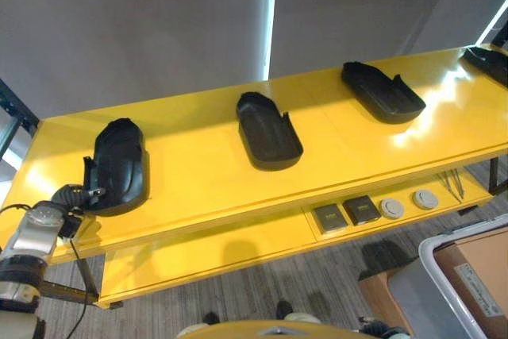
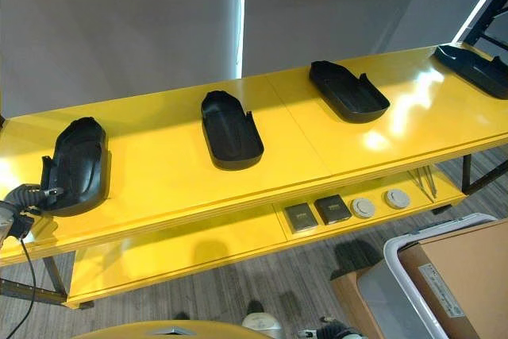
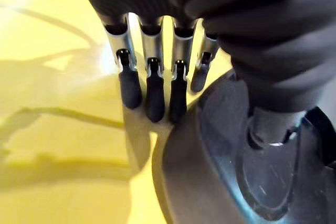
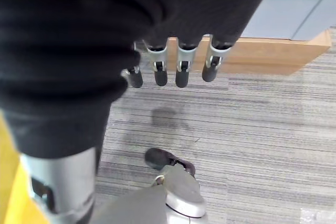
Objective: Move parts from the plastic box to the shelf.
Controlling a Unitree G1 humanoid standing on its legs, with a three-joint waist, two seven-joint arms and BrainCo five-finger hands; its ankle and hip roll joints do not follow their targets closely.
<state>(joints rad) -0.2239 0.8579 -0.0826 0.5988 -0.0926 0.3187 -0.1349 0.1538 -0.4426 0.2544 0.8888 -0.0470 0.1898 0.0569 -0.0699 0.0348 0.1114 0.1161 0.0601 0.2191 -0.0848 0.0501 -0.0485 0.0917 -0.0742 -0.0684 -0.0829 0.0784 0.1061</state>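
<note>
Several black moulded parts lie in a row on the yellow shelf (image 1: pixel 198 176). The leftmost part (image 1: pixel 119 166) rests near the shelf's left end, and my left hand (image 1: pixel 73 198) is at its near end. In the left wrist view the fingers (image 3: pixel 152 93) are straight, with their tips against the rim of that part (image 3: pixel 210 177) and the thumb over its hollow. Further right lie a second part (image 1: pixel 268 131), a third (image 1: pixel 381 91) and a fourth (image 1: pixel 486 61). My right hand (image 4: pixel 160 69) hangs over the floor with its fingers relaxed and holding nothing.
A lower yellow shelf carries two dark square boxes (image 1: pixel 345 213) and two round white discs (image 1: pixel 409 204). The grey plastic box (image 2: pixel 397 275) stands on the floor at lower right, beside a cardboard box (image 2: pixel 468 275). Grey panels back the shelf.
</note>
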